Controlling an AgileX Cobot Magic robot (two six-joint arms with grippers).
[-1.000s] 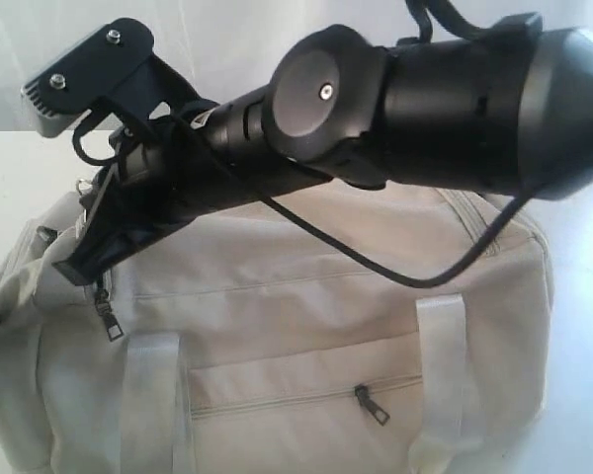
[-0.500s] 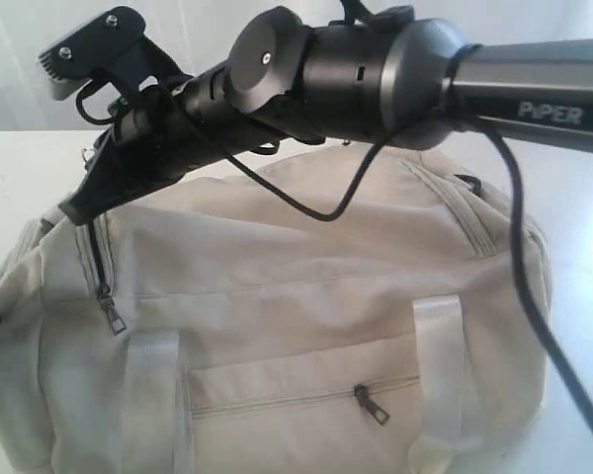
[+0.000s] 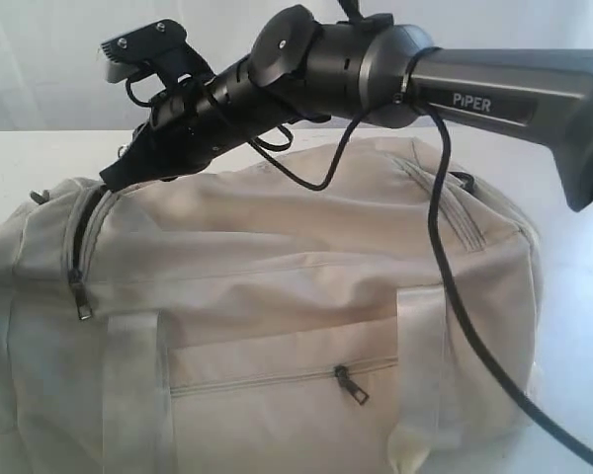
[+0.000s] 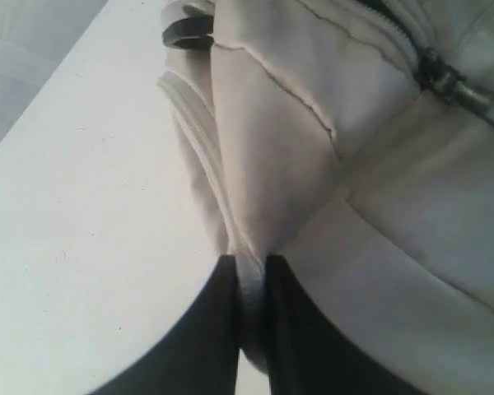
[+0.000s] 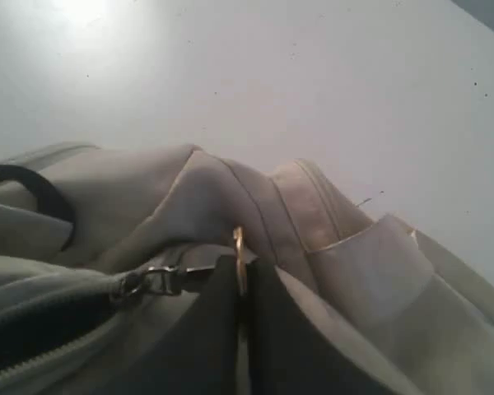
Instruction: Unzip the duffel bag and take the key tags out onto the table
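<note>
The cream duffel bag [image 3: 296, 286] fills the exterior view on the white table [image 3: 20, 163]. My right gripper [image 3: 113, 181] reaches across to the bag's top left end. In the right wrist view it [image 5: 240, 271] is shut on the thin metal zip pull [image 5: 238, 251] of the top zipper. The slider [image 5: 152, 280] sits beside it, and dark lining [image 5: 33, 329] shows behind it. In the left wrist view my left gripper [image 4: 251, 265] is shut on a fold of the duffel bag [image 4: 288, 164]. It is out of the exterior view. The key tags are hidden.
A side zipper with a hanging pull [image 3: 81, 306] and a front pocket zipper pull [image 3: 350, 385] face the exterior camera. White webbing straps [image 3: 420, 365] run down the front. A black D-ring [image 4: 188, 34] sits at the bag's end. The right arm's cable [image 3: 445, 257] drapes over the bag.
My right gripper has moved down and to the right along the bag's top. The bag's left end has lifted and the bag has shifted left.
</note>
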